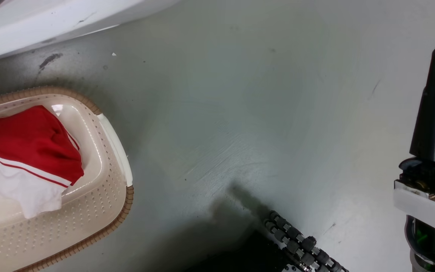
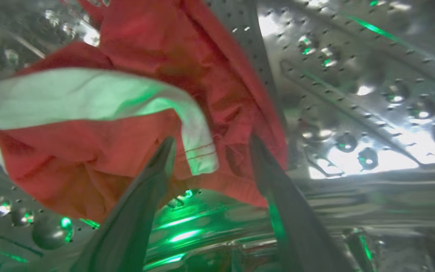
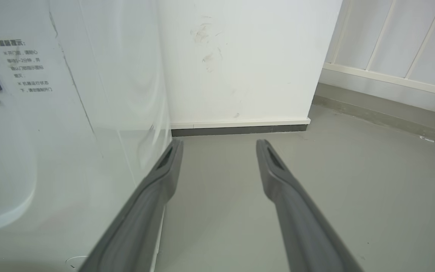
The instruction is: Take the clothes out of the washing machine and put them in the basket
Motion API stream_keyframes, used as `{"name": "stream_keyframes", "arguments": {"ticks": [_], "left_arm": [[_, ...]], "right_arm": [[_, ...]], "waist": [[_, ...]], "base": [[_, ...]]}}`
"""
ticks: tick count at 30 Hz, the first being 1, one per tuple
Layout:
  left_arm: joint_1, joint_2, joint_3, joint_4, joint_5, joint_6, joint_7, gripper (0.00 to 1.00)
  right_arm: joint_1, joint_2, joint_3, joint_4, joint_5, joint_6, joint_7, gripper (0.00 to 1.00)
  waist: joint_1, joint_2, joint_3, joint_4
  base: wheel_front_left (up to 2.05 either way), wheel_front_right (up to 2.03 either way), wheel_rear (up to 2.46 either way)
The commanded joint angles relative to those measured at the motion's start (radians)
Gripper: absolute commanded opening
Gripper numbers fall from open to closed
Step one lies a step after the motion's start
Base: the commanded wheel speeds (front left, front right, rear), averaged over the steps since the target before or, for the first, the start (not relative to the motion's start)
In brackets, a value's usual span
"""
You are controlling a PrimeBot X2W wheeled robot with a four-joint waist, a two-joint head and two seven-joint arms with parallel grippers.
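Observation:
A red garment with a white panel point(image 1: 25, 151) lies in the cream basket point(image 1: 100, 211) at the lower left of the head view. The washing machine point(image 1: 32, 26) shows as a white edge at the top left. In the left wrist view, another of the red and white clothes point(image 2: 134, 102) lies bunched inside the perforated steel drum point(image 2: 353, 94). My left gripper point(image 2: 212, 139) is open, its fingertips reaching the garment's lower edge on either side. My right gripper point(image 3: 219, 143) is open and holds nothing, beside the machine's white side point(image 3: 70, 113); one of its dark fingers point(image 1: 434, 105) rises at the head view's right edge.
Grey floor point(image 1: 240, 113) spreads between the basket and my right arm. A black cable chain point(image 1: 304, 245) lies at the bottom of the head view. A white wall with a dark skirting point(image 3: 240, 130) stands ahead of the right gripper, with white railing point(image 3: 391, 45) further right.

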Motion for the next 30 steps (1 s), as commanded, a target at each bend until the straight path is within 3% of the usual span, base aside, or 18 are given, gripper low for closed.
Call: {"name": "stream_keyframes", "arguments": {"ticks": [1, 17, 18, 19, 30], "left_arm": [[-0.019, -0.006, -0.008, 0.013, 0.008, 0.005, 0.002, 1.00], [-0.017, -0.020, -0.088, 0.145, 0.031, 0.000, -0.099, 1.00], [-0.023, -0.020, -0.093, 0.147, 0.032, 0.000, -0.110, 0.27], [-0.026, -0.021, -0.098, 0.154, 0.030, -0.001, -0.115, 0.00], [-0.079, -0.012, -0.138, 0.177, 0.014, -0.001, -0.223, 0.00]], "right_arm": [[-0.006, 0.001, -0.005, -0.009, 0.001, 0.000, -0.002, 1.00], [-0.012, 0.001, -0.014, -0.028, -0.010, 0.000, -0.002, 1.00], [-0.013, 0.001, -0.012, -0.026, -0.011, 0.000, -0.002, 1.00], [-0.014, 0.001, -0.008, -0.026, -0.013, 0.000, -0.002, 1.00], [-0.030, 0.001, 0.009, -0.018, -0.021, 0.000, -0.002, 1.00]], "waist": [[-0.0001, 0.0000, 0.008, 0.003], [-0.0001, 0.0000, 0.042, 0.024], [-0.0001, 0.0000, 0.043, 0.025], [-0.0001, 0.0000, 0.043, 0.026], [-0.0001, 0.0000, 0.028, 0.018]], "base": [[0.00, 0.00, 0.00], [0.00, 0.00, 0.00], [0.00, 0.00, 0.00], [0.00, 0.00, 0.00], [0.00, 0.00, 0.00]]}}
